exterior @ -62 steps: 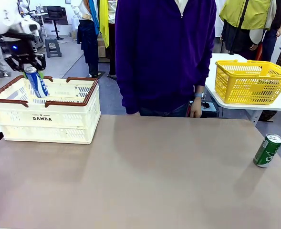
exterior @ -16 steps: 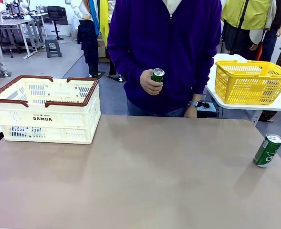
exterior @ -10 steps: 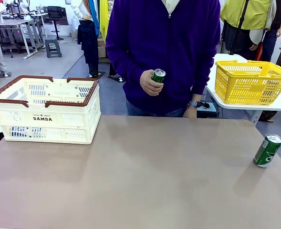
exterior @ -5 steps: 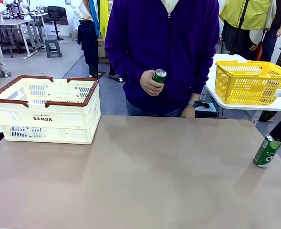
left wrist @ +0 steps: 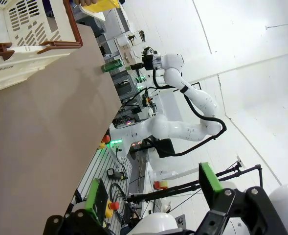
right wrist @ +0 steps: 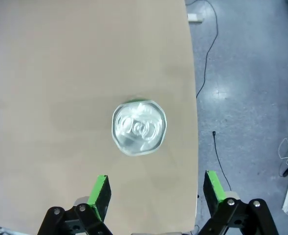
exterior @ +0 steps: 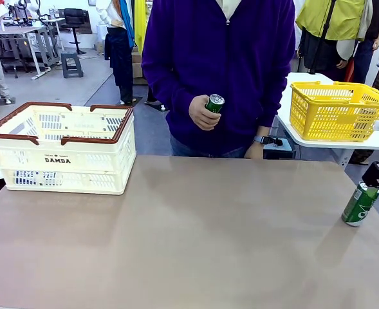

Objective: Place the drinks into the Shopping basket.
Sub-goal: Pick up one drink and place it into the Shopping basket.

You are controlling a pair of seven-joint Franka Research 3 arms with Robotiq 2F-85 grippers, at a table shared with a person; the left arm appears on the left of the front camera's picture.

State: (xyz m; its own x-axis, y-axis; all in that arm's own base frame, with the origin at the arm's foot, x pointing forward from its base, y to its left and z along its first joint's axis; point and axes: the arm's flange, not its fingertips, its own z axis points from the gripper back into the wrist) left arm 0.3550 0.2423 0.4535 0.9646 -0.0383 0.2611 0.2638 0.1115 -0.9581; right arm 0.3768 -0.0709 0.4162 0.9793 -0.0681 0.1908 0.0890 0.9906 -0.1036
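A green can [exterior: 360, 203] stands upright at the table's far right edge. My right gripper [exterior: 377, 175] hangs just above its top, coming in from the right. From above, the right wrist view shows the can's silver top [right wrist: 139, 128] ahead of my right gripper [right wrist: 157, 188], whose green-padded fingers are spread wide and empty. The person in a purple top holds a second green can [exterior: 213, 103] in one hand at chest height. The cream Shopping basket [exterior: 60, 151] with its brown rim sits at the table's left. My left gripper [left wrist: 153, 188] is open and empty, away from the table.
A yellow basket [exterior: 337, 109] stands on a white side table at the back right. The table edge [right wrist: 192, 122] runs close beside the can, with floor and cables past it. The brown tabletop [exterior: 189, 238] lies bare between basket and can.
My right gripper has come into the front view from the right and now hangs over the can on the table. The person's hand with the other can has barely moved.
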